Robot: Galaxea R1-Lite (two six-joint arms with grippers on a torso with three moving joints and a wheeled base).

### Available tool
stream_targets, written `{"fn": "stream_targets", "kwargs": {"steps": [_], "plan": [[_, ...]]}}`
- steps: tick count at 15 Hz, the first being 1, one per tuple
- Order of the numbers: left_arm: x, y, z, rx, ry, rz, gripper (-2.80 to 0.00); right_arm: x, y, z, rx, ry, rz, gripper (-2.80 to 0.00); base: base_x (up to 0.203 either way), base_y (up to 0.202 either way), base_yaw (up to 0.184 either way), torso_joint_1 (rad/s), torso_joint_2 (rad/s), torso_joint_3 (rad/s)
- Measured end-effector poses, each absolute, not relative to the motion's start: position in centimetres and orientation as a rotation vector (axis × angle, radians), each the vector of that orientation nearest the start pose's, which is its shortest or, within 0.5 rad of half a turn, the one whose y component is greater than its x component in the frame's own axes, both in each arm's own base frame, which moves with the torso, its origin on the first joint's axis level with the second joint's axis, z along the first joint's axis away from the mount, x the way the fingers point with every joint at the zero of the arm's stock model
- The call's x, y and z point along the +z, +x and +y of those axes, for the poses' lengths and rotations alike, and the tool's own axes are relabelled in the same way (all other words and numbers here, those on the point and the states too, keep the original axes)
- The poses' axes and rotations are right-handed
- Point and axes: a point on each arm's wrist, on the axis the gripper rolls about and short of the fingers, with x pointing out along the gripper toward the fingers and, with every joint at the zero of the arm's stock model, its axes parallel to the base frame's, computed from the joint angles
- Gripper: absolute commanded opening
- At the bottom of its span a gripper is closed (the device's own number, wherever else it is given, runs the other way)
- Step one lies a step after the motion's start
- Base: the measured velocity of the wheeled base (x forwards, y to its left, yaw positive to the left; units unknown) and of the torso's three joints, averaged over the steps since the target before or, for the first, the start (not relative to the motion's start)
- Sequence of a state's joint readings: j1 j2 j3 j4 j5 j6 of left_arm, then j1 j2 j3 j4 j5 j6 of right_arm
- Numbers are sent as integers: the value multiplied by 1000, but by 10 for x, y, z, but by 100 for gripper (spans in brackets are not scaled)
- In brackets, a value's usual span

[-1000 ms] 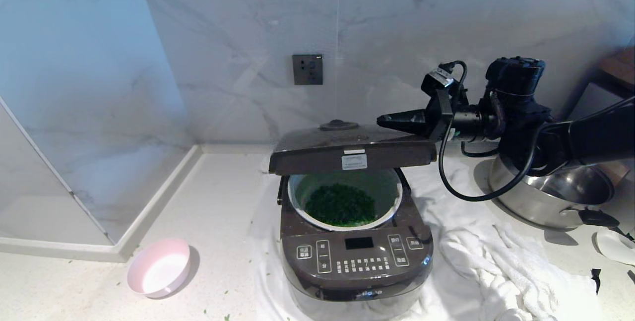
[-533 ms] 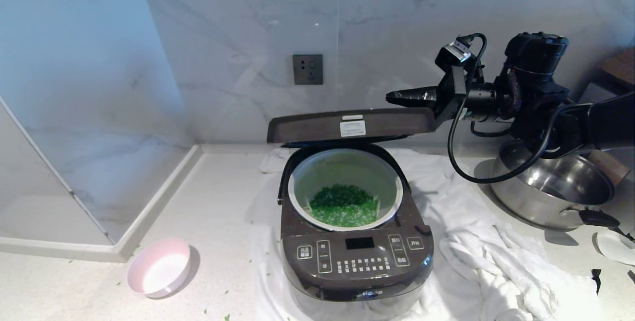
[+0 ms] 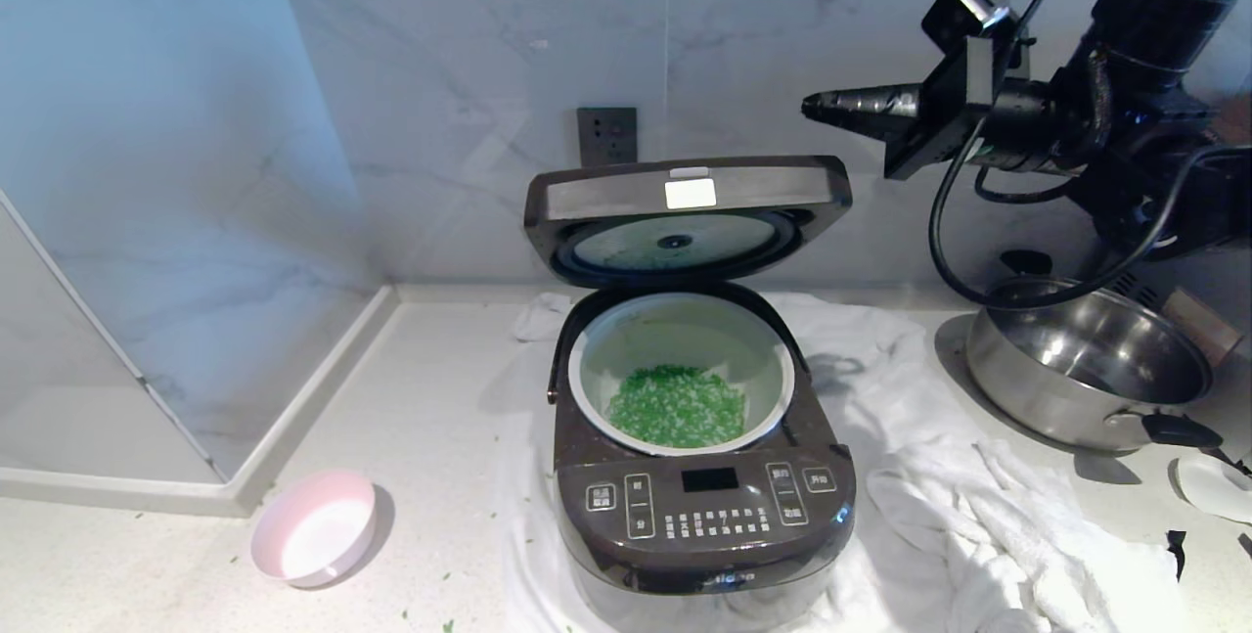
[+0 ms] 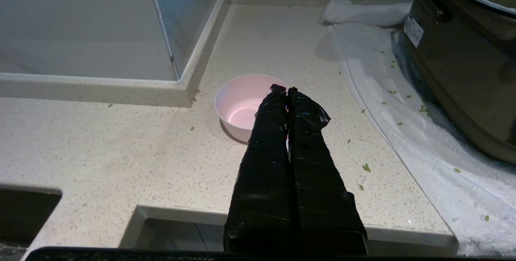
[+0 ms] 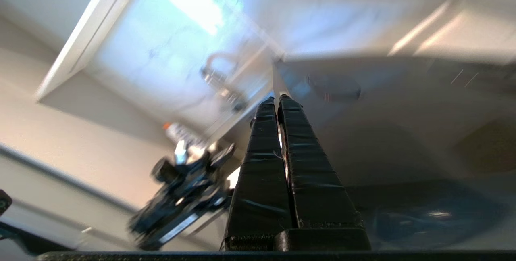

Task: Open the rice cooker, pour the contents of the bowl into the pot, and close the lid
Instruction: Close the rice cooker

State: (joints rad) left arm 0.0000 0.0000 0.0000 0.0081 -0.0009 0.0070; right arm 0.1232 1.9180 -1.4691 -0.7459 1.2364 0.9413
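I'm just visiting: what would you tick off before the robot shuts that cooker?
1. Green bits in the white pot: ok.
2. Pink bowl empty, left of the cooker: ok.
3. Lid shut: not ok, it stands open.
4. Right gripper touching the lid: not ok, it hangs above the lid's right corner, fingers together.
5. Pot rim free of bits: cannot tell.
6. Left gripper out of the way, in front of the bowl: ok.

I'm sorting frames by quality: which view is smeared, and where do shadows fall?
Right wrist view: the background is streaked with motion blur, only the right gripper sharp. Head view: crisp, with the bowl and steel pot casting soft shadows on the counter. Left wrist view: sharp, the left gripper dark against the bright counter.
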Motion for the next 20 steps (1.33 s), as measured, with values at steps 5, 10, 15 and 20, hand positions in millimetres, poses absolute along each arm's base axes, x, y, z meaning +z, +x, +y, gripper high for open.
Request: {"fn": "stream_targets", "kwargs": {"steps": [5, 10, 15, 20], "plan": [[75, -23, 0, 0, 6, 8, -280, 352, 349, 45, 1338, 522, 205, -280, 0, 0, 0, 0, 0, 0], [75, -23, 0, 0, 6, 7, -280, 391, 318, 44, 1374, 436, 93, -280, 0, 0, 0, 0, 0, 0], [75, -23, 0, -1, 6, 8, -280, 418, 285, 34, 1389, 302, -15, -280, 0, 0, 0, 0, 0, 0], [75, -23, 0, -1, 6, 8, -280, 429, 271, 7, 1219, 87, -131, -280, 0, 0, 0, 0, 0, 0]]}}
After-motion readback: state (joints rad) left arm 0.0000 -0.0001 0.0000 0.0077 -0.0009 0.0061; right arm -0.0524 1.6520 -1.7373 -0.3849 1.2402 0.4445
